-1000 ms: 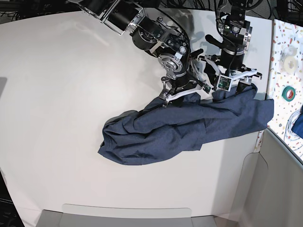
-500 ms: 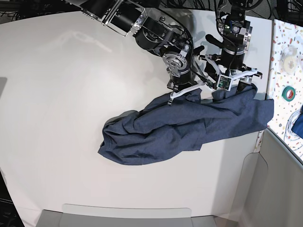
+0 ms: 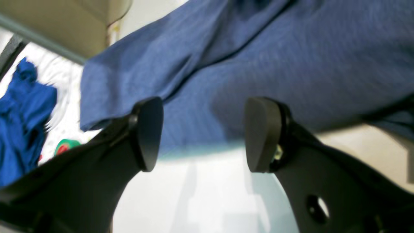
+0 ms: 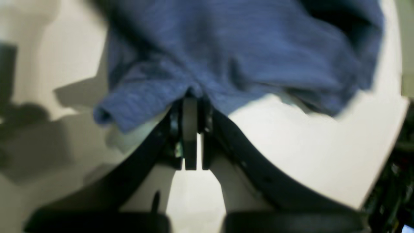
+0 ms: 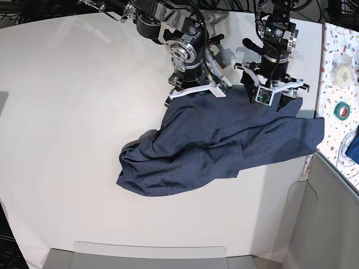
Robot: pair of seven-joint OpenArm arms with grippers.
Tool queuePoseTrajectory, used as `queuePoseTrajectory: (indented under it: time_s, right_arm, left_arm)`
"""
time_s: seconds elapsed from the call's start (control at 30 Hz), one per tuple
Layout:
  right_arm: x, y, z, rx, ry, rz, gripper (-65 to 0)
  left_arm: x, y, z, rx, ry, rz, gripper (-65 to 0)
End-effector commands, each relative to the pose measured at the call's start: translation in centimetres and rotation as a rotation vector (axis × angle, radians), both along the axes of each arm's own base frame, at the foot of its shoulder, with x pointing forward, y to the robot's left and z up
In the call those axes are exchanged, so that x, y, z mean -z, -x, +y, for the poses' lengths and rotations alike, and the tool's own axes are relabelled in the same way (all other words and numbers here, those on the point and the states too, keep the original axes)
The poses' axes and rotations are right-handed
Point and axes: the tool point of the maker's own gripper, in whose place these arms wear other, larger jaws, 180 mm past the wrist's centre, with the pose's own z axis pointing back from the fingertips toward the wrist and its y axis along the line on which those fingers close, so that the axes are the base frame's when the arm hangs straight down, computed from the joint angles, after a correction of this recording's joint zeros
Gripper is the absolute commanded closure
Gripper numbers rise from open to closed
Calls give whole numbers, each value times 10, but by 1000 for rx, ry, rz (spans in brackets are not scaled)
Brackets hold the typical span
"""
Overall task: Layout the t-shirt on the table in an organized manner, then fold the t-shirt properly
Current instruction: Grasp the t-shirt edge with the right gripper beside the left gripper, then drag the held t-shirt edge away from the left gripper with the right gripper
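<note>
T-shirt [image 5: 219,145], one, crumpled, one table [image 5: 67,112], two grippers

The t-shirt [image 5: 219,145] lay on the table [image 5: 67,112], before both grippers; the right gripper [image 4: 190,97] pinched its edge.

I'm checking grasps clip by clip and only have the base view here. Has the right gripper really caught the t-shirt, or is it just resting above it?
Observer: The right wrist view shows the right gripper shut on the t-shirt, an edge of the cloth pinched between its fingertips.
Operator: And the left one?
Observer: The left wrist view shows the left gripper open, cloth behind the gap, nothing between the fingers.
Operator: Anything past the shirt's far end that I can't make out?
Observer: A brighter blue cloth lies off the table, near a green roll.
</note>
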Motion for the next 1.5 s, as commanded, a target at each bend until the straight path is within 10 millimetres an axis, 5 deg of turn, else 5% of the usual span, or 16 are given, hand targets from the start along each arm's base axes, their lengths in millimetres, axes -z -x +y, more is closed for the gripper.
queuePoseTrajectory:
  time_s: [0.0,0.17,0.5,0.8,1.1,1.27,1.47]
  right_arm:
    - [-7,0,-2,9,-21,-18,0]
    - [6,20,-27,8,17,13,0]
    - [-5,63,-48,-4,-24,38,0]
    - [-11,74,-78,54,146,-79,-6]
    - [-3,91,-80,44,161,-37,-306]
    - [-3,98,-84,56,164,-28,-350]
    - [-22,83,-99,93,253,-155,-352]
  left_arm:
    - [-11,-4,2,-1,-8,-40,-385]
    - [-11,-4,2,-1,-8,-40,-385]
    - [-11,-4,2,-1,-10,-40,-385]
    - [-10,-3,2,-1,-10,-39,-385]
    - [-10,-3,2,-1,-8,-39,-385]
    - [-10,-3,2,-1,-8,-39,-385]
    - [-10,-3,2,-1,-8,-39,-385]
